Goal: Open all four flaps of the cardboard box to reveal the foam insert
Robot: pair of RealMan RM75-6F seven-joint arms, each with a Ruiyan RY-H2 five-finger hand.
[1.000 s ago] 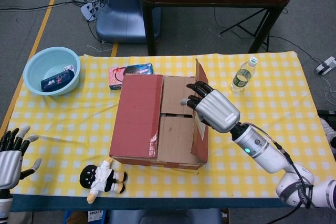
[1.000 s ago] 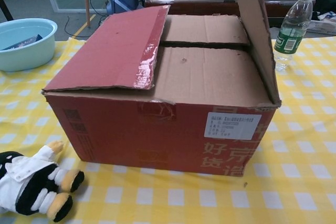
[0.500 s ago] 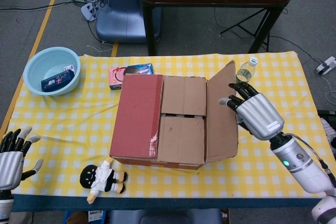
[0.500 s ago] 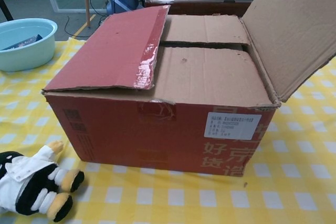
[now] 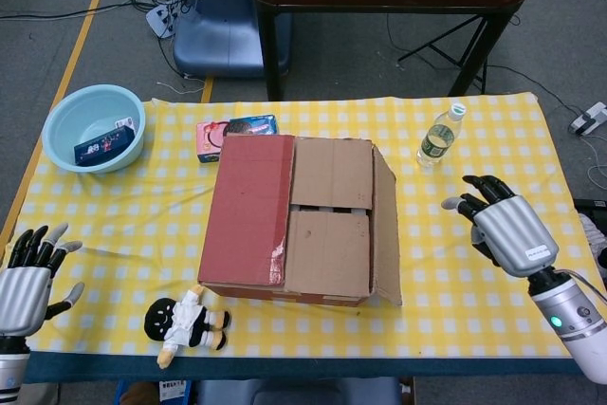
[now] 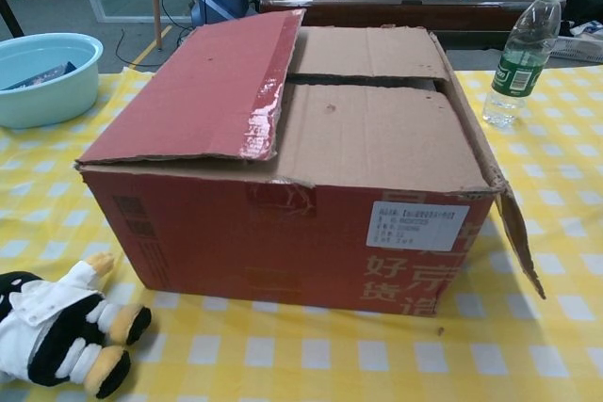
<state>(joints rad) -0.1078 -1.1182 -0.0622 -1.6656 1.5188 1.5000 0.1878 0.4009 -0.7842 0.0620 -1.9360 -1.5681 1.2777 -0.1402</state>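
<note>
The red-brown cardboard box (image 5: 299,220) (image 6: 301,167) stands mid-table. Its left outer flap (image 5: 248,208) (image 6: 203,91) lies closed over the top. The right outer flap (image 5: 386,225) (image 6: 513,233) hangs down along the box's right side. Two plain inner flaps (image 5: 330,201) (image 6: 367,110) lie shut, so the foam insert is hidden. My right hand (image 5: 501,224) hovers open to the right of the box, apart from it. Near the table's front left corner my left hand (image 5: 28,272) is open, fingers spread. Neither hand shows in the chest view.
A water bottle (image 5: 438,137) (image 6: 521,54) stands behind the right hand. A black-and-white plush doll (image 5: 185,322) (image 6: 57,331) lies by the box's front left corner. A light blue basin (image 5: 93,127) (image 6: 42,74) sits far left, snack packets (image 5: 232,132) behind the box.
The right outer flap swung from upright, outward and down to hang at the box's side. My right hand moved off to the right, away from the flap. The left hand shifted slightly.
</note>
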